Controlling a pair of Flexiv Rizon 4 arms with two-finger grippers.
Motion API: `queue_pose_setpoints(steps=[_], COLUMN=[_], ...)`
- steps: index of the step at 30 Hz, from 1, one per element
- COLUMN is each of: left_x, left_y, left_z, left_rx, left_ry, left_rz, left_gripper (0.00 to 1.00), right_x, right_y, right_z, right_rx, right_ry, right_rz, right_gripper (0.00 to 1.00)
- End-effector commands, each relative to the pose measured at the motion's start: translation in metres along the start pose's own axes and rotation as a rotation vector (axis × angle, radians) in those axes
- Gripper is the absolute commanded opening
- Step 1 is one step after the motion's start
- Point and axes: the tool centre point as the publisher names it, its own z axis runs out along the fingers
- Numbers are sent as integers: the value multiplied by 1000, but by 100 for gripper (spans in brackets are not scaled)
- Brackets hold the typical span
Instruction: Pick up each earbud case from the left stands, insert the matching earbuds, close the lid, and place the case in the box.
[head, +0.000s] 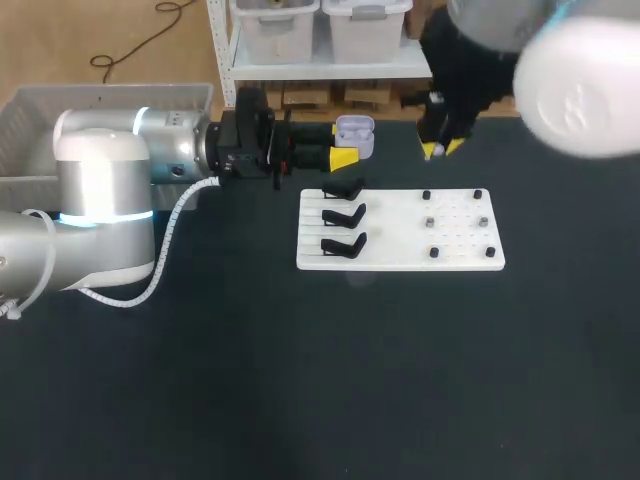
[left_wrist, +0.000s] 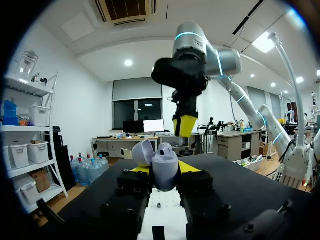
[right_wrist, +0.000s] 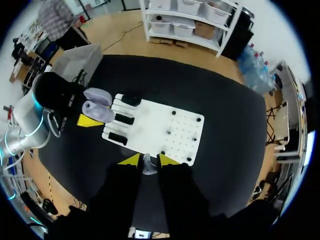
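My left gripper (head: 350, 148) is shut on a lavender earbud case (head: 355, 133), held just behind the white board (head: 400, 262). In the left wrist view the case (left_wrist: 165, 172) sits between the left gripper's (left_wrist: 165, 176) yellow tips with its lid (left_wrist: 142, 152) swung open. My right gripper (head: 441, 148) hangs to the right of the case, behind the board, and shows in the left wrist view (left_wrist: 185, 125) above and beyond the case. In the right wrist view that gripper (right_wrist: 149, 160) is shut on a small pale earbud (right_wrist: 149, 166). Three black stands (head: 344, 215) on the board's left are bare.
Several small earbud holders (head: 456, 224) dot the right half of the board. A grey box (head: 25, 120) stands at the table's far left, behind my left arm. Dark open tabletop (head: 350, 380) lies in front of the board.
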Motion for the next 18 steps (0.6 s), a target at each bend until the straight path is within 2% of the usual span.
queue_pose_setpoints(steps=[1,7,18], left_x=[1,1,1], left_y=[-1,-1,-1], left_z=[0,0,0], left_rx=[-5,-5,-5], left_ry=[-1,-1,-1], left_rz=[3,3,3], left_gripper=[0,0,0], right_x=[-16,-23,-35], right_y=[17,37,56], right_z=[-8,-9,-12], right_rx=[10,20,25], right_ry=[153,182,166], right_rz=[-49,-132,-152], right_gripper=[0,0,0])
